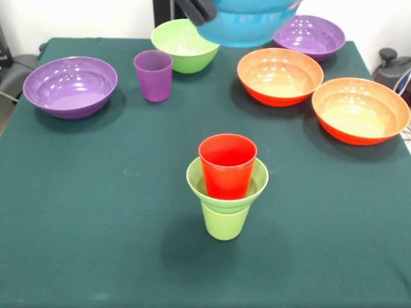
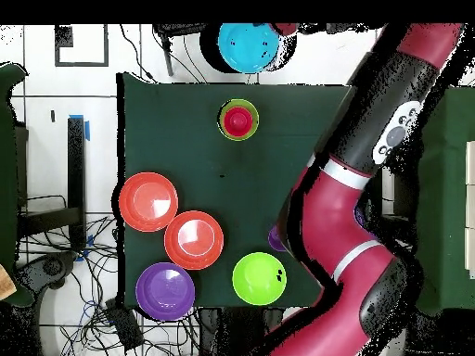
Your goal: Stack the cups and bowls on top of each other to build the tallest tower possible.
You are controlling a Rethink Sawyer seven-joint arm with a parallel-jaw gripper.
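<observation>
Gripper (image 1: 200,9) at 12 o'clock of the front view is clamped on the rim of the small blue bowl (image 1: 247,22), held up in the air. Below it, near table (image 1: 77,192) centre, red cup (image 1: 227,165) sits in the small lime-green bowl (image 1: 257,183) on the upright lime-green cup (image 1: 225,221). Purple cup (image 1: 153,75) stands at 11 o'clock.

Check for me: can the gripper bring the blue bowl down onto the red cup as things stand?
Probably yes. The gripper holds the blue bowl aloft, and the red cup stands open-topped in the small lime-green bowl with nothing above it. The purple cup and other bowls sit well aside.
</observation>
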